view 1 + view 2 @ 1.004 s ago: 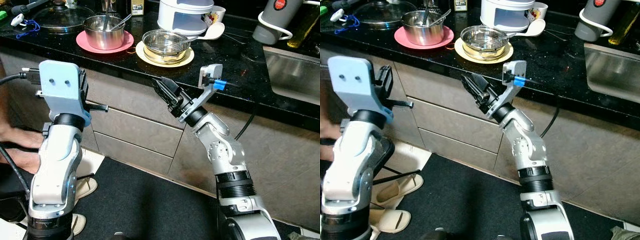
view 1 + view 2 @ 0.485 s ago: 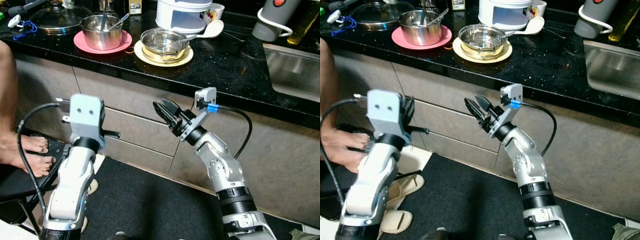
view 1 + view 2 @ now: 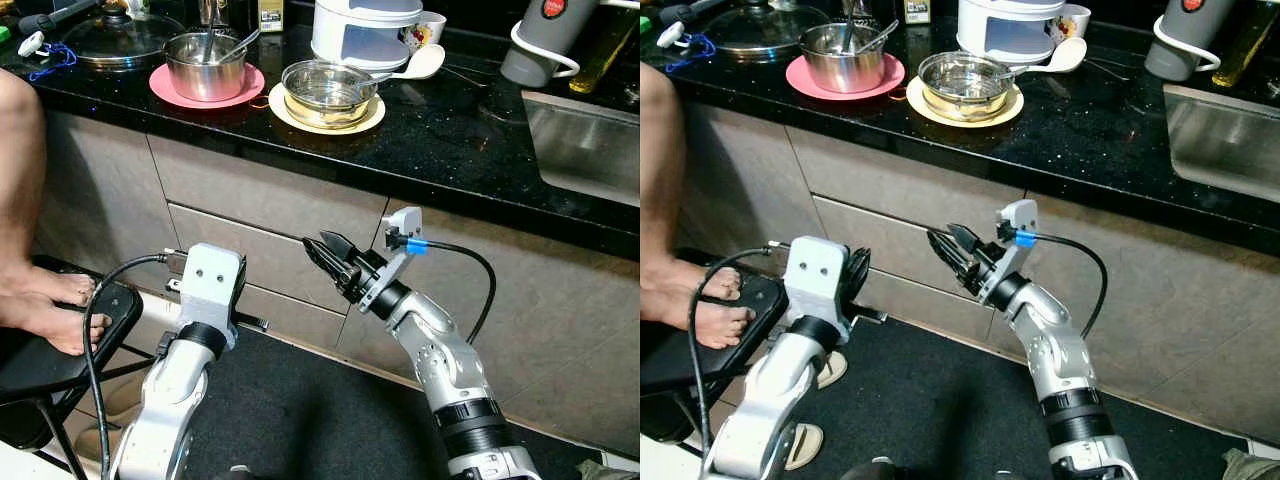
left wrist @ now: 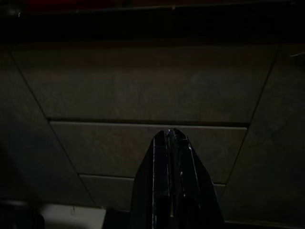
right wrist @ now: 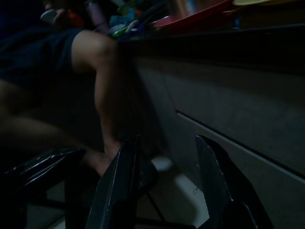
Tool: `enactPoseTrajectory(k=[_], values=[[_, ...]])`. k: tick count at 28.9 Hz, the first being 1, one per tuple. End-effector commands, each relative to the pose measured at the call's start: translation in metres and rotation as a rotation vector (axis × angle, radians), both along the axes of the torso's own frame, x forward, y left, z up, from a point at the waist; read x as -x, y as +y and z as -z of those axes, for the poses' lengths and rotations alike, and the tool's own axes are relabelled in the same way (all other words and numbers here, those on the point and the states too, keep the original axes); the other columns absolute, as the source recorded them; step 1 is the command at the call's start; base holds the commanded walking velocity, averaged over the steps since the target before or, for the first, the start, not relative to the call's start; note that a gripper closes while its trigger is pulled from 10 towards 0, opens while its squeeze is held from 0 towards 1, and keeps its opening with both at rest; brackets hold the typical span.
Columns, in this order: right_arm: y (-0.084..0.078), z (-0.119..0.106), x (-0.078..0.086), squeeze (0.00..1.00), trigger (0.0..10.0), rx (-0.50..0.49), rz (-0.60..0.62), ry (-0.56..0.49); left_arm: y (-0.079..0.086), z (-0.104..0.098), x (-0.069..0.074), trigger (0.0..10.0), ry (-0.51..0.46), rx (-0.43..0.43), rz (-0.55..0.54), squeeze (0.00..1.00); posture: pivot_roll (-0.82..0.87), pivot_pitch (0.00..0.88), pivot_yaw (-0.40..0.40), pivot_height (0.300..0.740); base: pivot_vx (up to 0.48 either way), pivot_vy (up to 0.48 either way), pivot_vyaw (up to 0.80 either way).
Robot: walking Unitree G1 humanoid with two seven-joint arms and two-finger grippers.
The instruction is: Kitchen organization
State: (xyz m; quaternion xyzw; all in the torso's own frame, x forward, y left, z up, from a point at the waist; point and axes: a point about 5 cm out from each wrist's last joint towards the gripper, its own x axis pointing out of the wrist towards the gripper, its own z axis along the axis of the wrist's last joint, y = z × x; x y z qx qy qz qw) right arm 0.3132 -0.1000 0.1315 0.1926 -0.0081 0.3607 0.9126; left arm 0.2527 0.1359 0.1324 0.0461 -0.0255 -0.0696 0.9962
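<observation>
Black right tool [image 5: 162,191] fingers parted; left tool [image 4: 171,143] pressed together.

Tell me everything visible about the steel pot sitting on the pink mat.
The steel pot is a small round pot of shiny, reflective metal with straight sides and no lid. It stands upright on a round pink mat that shows as a ring around its base, on the black speckled countertop. Metal utensil handles stick out of it, leaning on the rim. A glass pan lid lies behind it and a steel bowl on a yellow mat sits beside it, apart.
</observation>
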Motion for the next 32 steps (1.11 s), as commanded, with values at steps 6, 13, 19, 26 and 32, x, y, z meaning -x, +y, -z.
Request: enactPoseTrajectory(k=[6, 13, 19, 26, 32], values=[[-0.007, -0.006, 0.001, 0.0, 10.0, -0.064, 0.008, -0.004, 0.003, 0.001, 0.003, 10.0, -0.006, 0.042, -0.02, 0.0, 0.02, 0.075, -0.04, 0.732, 0.0, 0.0, -0.13], [-0.008, -0.011, 0.003, 0.0, 10.0, -0.103, -0.032, -0.017, 0.002, 0.0, 0.003, 10.0, -0.021, 0.032, -0.027, 0.0, 0.02, 0.076, -0.041, 0.732, 0.0, 0.0, -0.8], [-0.003, -0.025, 0.0, 0.0, 10.0, -0.129, -0.085, -0.051, 0.001, -0.001, 0.003, 10.0, -0.017, 0.006, -0.043, 0.0, 0.03, 0.074, -0.043, 0.732, 0.0, 0.0, -0.8], [0.011, -0.059, -0.009, 0.37, 10.0, -0.169, -0.116, -0.136, 0.002, -0.005, 0.003, 10.0, -0.04, 0.0, -0.082, 0.0, 0.04, 0.068, -0.05, 0.732, 0.0, 0.0, 0.0], [0.017, -0.078, -0.012, 1.0, 10.0, -0.2, -0.159, -0.187, 0.013, -0.009, 0.005, 10.0, -0.08, 0.064, -0.156, 1.0, 0.05, 0.066, -0.058, 0.732, 0.0, 0.0, 0.0]])
